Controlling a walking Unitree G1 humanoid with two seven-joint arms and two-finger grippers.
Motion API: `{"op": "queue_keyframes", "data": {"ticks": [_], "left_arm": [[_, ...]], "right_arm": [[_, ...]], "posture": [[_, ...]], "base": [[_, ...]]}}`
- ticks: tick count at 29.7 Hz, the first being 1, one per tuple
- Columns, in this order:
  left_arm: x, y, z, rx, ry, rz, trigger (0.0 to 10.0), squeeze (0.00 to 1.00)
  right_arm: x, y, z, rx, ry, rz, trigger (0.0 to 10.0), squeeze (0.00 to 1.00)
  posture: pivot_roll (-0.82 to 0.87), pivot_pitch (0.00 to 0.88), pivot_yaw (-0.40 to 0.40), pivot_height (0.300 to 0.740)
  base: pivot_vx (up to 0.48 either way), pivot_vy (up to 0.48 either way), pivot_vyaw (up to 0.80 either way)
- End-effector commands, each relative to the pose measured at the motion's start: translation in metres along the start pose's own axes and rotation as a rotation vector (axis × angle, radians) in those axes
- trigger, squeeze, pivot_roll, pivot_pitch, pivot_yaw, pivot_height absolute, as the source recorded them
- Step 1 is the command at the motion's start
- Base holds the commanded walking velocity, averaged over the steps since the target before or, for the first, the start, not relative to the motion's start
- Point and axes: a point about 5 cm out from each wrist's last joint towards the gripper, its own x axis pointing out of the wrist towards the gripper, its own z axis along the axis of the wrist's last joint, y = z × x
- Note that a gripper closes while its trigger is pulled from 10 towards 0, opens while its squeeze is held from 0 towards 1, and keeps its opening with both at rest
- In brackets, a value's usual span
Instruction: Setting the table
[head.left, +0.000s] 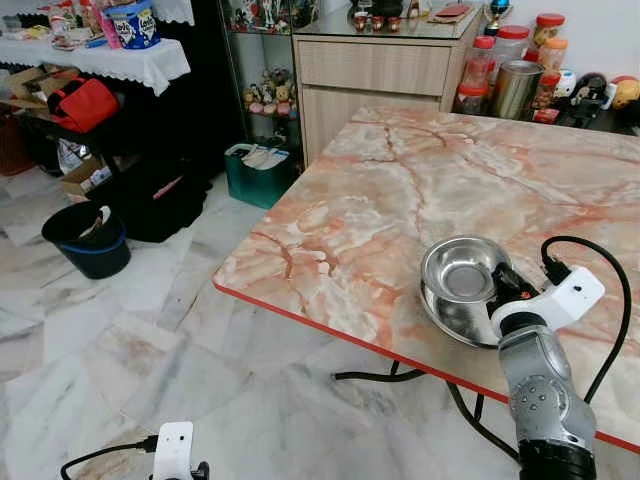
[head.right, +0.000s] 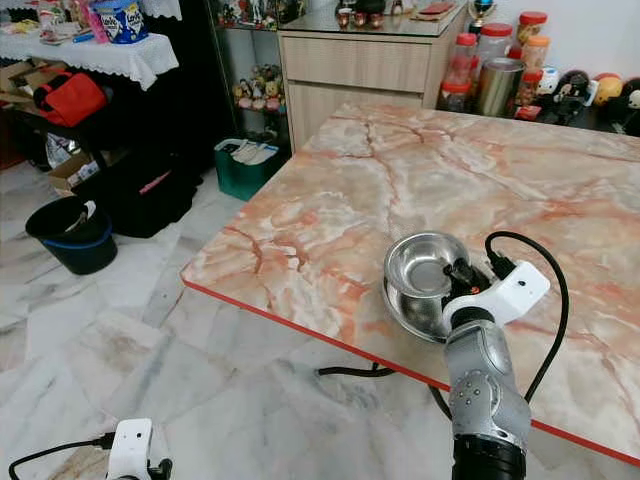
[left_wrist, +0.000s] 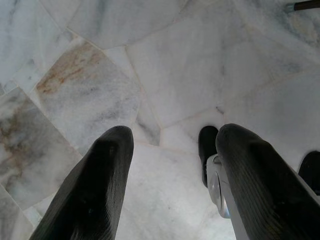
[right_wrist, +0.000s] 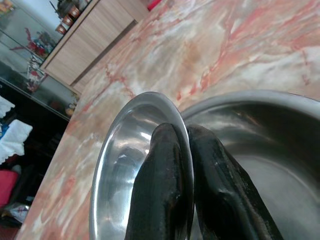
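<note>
Far left, a black bucket (head.left: 85, 238) sits on the floor, out of play. Left gripper (left_wrist: 170, 185) hangs low over the floor tiles, fingers spread, nothing in them, prob just idle. Moving right: marble table (head.left: 400, 200), and near its near edge the steel bowl (head.left: 462, 288). Right gripper (right_wrist: 187, 185) is pinched tight on the bowl's rim, one finger inside, one outside, prob so it can lift or place it w/o slipping.
</note>
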Motion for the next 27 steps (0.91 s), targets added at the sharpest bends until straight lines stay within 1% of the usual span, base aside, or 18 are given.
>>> {"op": "queue_keyframes", "data": {"ticks": [1, 7, 10, 17, 27], "left_arm": [[-0.0001, 0.0039, -0.0007, 0.0, 0.006, 0.012, 10.0, 0.0], [-0.0001, 0.0055, -0.0007, 0.0, 0.006, 0.014, 10.0, 0.0], [-0.0001, 0.006, -0.0005, -0.001, 0.006, 0.014, 10.0, 0.0], [0.0001, 0.0057, 0.0007, -0.002, 0.003, 0.014, 10.0, 0.0], [0.0004, 0.0029, 0.0018, -0.004, -0.001, 0.01, 10.0, 0.0]], "right_arm": [[-0.0005, -0.0022, -0.0034, 0.009, 0.019, -0.015, 10.0, 0.0], [-0.0018, -0.0057, -0.0018, -0.009, 0.019, -0.051, 10.0, 0.0], [-0.0039, -0.0077, 0.0001, -0.002, 0.015, -0.063, 10.0, 0.0], [-0.0091, -0.0081, 0.0029, 0.0, 0.009, -0.068, 10.0, 0.0], [-0.0102, -0.0101, 0.0002, -0.003, 0.026, -0.078, 10.0, 0.0]], "posture": [[-0.04, 0.0, 0.06, 0.74], [-0.04, 0.0, 0.061, 0.74], [-0.04, 0.0, 0.061, 0.74], [-0.04, 0.0, 0.063, 0.74], [-0.05, 0.0, 0.063, 0.74]], "base": [[0.0, 0.0, 0.0], [0.0, 0.0, 0.0], [0.0, 0.0, 0.0], [0.0, 0.0, 0.0], [0.0, 0.0, 0.0]]}}
